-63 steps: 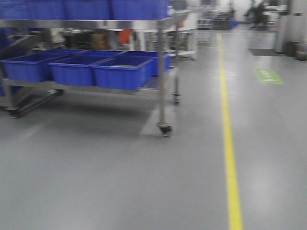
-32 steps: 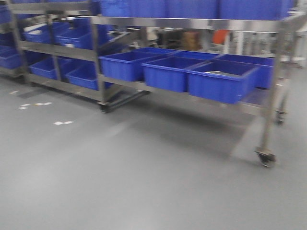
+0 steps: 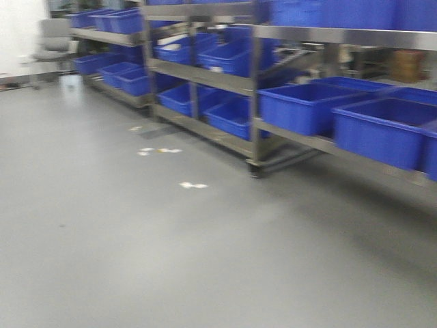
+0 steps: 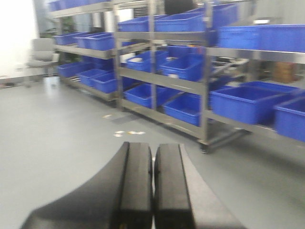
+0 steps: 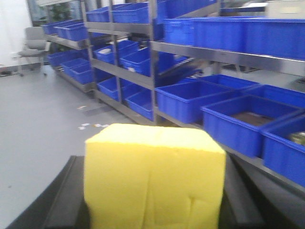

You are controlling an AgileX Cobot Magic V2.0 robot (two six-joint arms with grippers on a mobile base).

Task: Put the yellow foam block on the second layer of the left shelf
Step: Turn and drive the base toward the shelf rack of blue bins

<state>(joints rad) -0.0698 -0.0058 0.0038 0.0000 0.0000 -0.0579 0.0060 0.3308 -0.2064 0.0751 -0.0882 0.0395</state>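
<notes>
The bright yellow matte foam block (image 5: 155, 176) is clamped in the right gripper (image 5: 153, 205), whose dark fingers (image 5: 59, 202) press on it from either side. It fills the near part of the right wrist view. It looks close to a cube, so no long axis matters for setting it down. The left gripper (image 4: 152, 183) carries nothing, and its two black fingers (image 4: 136, 181) lie together with barely a slit between them. The placing therefore falls to the right arm.

The coming move turns on the gap to the shelving. The multi-tier steel rack on the left (image 3: 205, 76) stands ahead, well apart from the robot across bare grey floor (image 3: 136, 260). Its tiers hold deep blue plastic bins (image 3: 225, 58) set side by side, so the block will probably have to go into a bin or onto a narrow strip of shelf. Which tier counts as the second cannot be settled from here.

A nearer steel rack (image 3: 341, 35) with larger blue bins (image 3: 307, 106) juts in at the near right. It is the likeliest thing to clip on the approach. A small caster (image 3: 254, 167) sits at the foot of a post. White scraps (image 3: 193, 184) lie on the floor between the robot and the racks. A grey chair (image 3: 54, 42) stands at the far left, well clear.
</notes>
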